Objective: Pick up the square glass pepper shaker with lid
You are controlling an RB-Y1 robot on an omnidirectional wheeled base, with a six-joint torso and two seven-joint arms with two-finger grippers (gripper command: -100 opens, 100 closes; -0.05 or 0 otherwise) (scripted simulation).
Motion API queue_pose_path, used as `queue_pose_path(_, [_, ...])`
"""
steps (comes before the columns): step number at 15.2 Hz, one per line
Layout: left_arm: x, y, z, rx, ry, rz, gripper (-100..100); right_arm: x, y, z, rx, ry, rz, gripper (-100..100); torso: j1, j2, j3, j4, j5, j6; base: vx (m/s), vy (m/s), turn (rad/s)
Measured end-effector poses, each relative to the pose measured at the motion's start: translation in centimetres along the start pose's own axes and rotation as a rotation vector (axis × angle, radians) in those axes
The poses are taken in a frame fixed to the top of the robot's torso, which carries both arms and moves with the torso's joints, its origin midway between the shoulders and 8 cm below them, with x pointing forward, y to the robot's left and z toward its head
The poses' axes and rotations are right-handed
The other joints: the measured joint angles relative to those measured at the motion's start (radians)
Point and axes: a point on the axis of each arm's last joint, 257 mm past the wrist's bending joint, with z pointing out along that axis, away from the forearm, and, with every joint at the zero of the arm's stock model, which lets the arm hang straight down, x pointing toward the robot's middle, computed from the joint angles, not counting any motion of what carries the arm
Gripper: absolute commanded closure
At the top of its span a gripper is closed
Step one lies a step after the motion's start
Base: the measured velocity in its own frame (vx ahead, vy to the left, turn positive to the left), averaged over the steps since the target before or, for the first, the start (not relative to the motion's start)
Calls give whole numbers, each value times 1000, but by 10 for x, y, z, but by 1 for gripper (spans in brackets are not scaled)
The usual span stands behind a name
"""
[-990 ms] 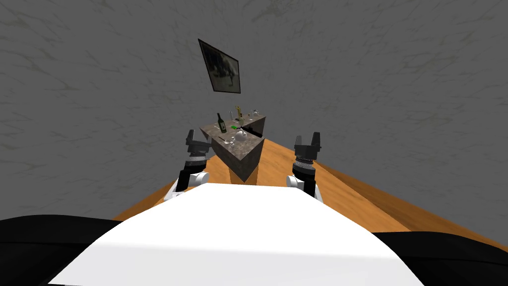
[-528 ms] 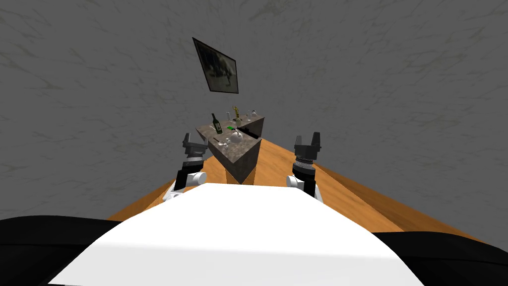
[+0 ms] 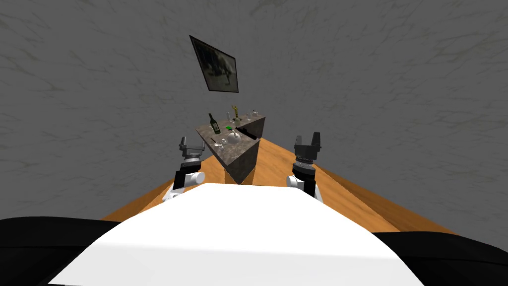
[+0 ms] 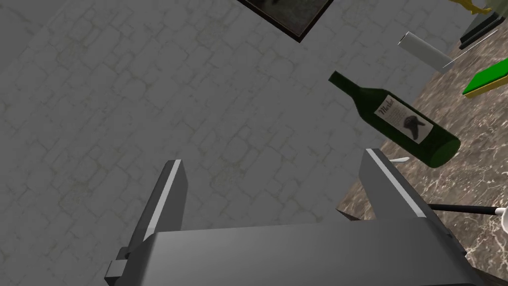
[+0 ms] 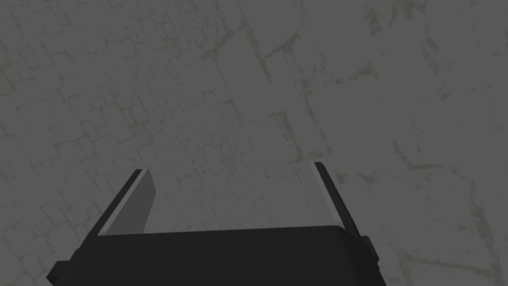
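Two grippers, both spread and empty. Left gripper (image 4: 273, 159): fingers set wide apart with nothing between them, held just off the left edge of the counter (image 3: 241, 161), close to its near corner and touching nothing. Right gripper (image 5: 228, 168): fingers likewise parted and bare, off the counter's right side and well apart from it, above the wooden floor (image 3: 347, 198). Counter: brown-grey veined top, one corner pointing at the robot. Items on it, near to far. One black-handled utensil (image 4: 461, 208), lying flat by the near corner just beyond the left gripper's inner finger. One white rounded vessel (image 3: 233, 139), near the same corner. One dark green bottle (image 4: 397, 121) with a pale label, upright by the left edge. One green flat pad (image 4: 488, 77), further in from that edge. One pepper shaker (image 4: 424, 51), drawn pale grey-white and square-sided, beyond the bottle towards the far end, apart from it and well apart from both grippers; its lid cannot be told from its body. One golden figurine (image 3: 236, 111), at the far end. One dark framed picture (image 3: 215, 64), on the grey wall above the far end.
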Motion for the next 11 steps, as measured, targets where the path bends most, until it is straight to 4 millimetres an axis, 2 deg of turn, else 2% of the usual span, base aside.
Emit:
queue_pose_path(3, [-12,1,-1,0,-29,-19,-100,0,0,0,0,0,0,0,-1,-1,-1,0,0,-1,43,-79,46])
queue_pose_path(4, [-16,1,-2,0,-37,-24,-100,0,0,0,0,0,0,0,-3,-2,-1,0,0,0,80,-103,-156])
queue_pose_path(7, [-30,2,-4,1,-71,-48,-100,0,0,0,0,0,0,0,-6,-10,-6,-2,-1,0,181,-133,-94])
queue_pose_path(9, [-55,6,-8,4,-126,-84,-100,0,0,0,0,0,0,0,-10,-13,-7,-3,-2,0,183,-193,62])
queue_pose_path(11, [-73,6,-13,13,-176,-123,-100,0,0,0,0,0,0,0,-8,-13,-7,-3,-2,0,196,-130,48])
